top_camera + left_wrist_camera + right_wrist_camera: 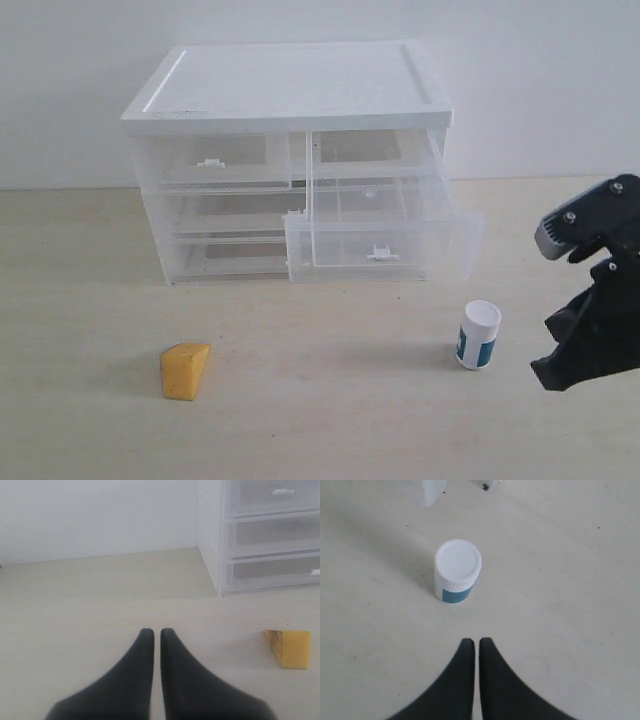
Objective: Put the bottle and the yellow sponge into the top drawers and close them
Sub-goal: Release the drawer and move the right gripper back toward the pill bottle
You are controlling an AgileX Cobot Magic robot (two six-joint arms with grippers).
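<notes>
The pale bench (330, 430) is carrying a white-topped cabinet (290, 85) toward its back edge. Of the top drawers (385, 240), the right one is standing pulled well out. It looks empty, though the clear plastic makes that hard to judge. The left one is sitting flush in the cabinet. The right gripper (472, 642) is hovering near the bench's right edge, jaws pressed together and holding nothing. The left gripper (152, 632) is held well above the bench's left side, likewise closed and empty. The yellow sponge (185, 371) is lying toward the front-left corner, well apart from the cabinet. The bottle (479, 335) is standing upright toward the front-right, near the open drawer and just ahead of the right gripper's tips.
</notes>
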